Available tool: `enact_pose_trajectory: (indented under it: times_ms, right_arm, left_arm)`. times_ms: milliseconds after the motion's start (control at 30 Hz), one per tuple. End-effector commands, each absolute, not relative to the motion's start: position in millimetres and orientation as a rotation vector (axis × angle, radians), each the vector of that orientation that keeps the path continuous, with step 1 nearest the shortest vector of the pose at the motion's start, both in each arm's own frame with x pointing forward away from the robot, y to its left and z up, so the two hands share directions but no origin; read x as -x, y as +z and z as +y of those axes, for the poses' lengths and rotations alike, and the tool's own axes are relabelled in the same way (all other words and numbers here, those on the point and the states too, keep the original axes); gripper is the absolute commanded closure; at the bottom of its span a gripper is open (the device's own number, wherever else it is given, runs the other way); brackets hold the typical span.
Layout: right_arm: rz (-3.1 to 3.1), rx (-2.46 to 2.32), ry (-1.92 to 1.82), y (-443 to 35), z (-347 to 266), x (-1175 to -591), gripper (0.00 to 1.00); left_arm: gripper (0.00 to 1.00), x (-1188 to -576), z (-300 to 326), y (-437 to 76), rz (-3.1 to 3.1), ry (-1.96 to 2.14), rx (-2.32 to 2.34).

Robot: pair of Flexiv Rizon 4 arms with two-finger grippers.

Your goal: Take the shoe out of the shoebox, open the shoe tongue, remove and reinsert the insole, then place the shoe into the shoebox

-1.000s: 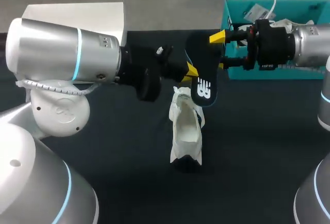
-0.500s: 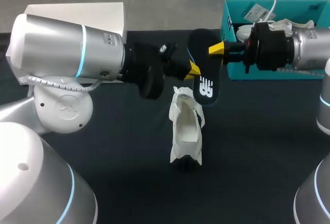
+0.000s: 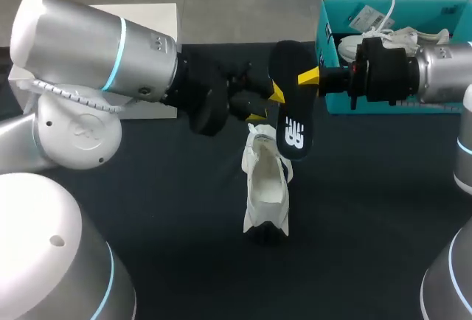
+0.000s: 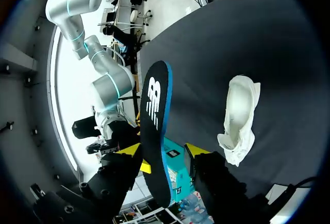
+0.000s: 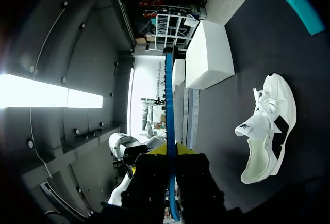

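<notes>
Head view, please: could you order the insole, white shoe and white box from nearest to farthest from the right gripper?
1. insole, clamped in the right gripper.
2. white shoe, lying nearer the camera.
3. white box, at the far left.

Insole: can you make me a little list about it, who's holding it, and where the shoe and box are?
insole: black, up in the air above the shoe
right gripper: shut on the insole
left gripper: open, a finger either side of the insole
shoe: white, on the dark table
shoebox: teal, behind the right gripper
</notes>
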State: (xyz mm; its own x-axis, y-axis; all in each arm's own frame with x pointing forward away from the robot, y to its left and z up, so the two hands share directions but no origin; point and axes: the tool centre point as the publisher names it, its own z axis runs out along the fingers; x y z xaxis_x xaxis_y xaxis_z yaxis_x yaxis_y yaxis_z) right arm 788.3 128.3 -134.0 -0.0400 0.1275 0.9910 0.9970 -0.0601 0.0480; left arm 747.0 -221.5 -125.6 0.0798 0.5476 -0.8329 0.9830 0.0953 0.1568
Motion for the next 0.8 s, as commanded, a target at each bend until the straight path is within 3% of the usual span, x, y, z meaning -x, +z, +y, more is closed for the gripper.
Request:
enact_pose_trajectory:
  times_ms: [33,800]
  right_arm:
    - [-1.312,1.335,-1.206,-137,130,-792,1.00]
    - [-1.339,1.348,-1.169,-144,142,-794,1.00]
  left_arm:
    - [0.00,-755,-218,-109,1.654,-0.602,-1.648]
    - [0.00,-776,-220,-82,2.000,-0.238,-1.882]
